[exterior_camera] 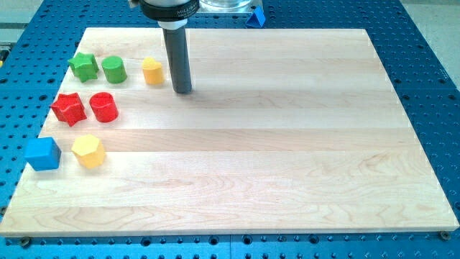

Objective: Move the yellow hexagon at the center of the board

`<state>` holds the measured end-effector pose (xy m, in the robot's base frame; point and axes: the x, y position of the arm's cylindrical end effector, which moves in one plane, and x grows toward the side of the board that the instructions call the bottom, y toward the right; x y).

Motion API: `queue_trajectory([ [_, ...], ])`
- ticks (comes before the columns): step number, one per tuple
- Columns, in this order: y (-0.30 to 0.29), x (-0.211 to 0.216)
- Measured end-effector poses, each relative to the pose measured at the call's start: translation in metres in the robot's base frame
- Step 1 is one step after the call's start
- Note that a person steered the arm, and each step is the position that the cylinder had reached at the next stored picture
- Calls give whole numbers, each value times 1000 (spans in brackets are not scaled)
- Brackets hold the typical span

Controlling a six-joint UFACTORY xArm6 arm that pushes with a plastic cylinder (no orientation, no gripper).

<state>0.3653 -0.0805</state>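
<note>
The yellow hexagon [88, 151] is found low at the view's left of the wooden counter [287, 144], just beside the blue cube [42, 153]. My tip [183, 91] is set down near the view's top, just right of a smaller yellow block [152, 71]. No pincer is fitted, so no spread or pinch is shown. No containers are seen.

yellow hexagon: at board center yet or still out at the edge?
Out. The yellow hexagon sits near the board's left edge beside the blue cube; my tip is apart, toward the view's top.
</note>
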Motion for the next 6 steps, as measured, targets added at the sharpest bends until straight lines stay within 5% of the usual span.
queue_trajectory([
  [4, 6, 0],
  [6, 57, 34],
])
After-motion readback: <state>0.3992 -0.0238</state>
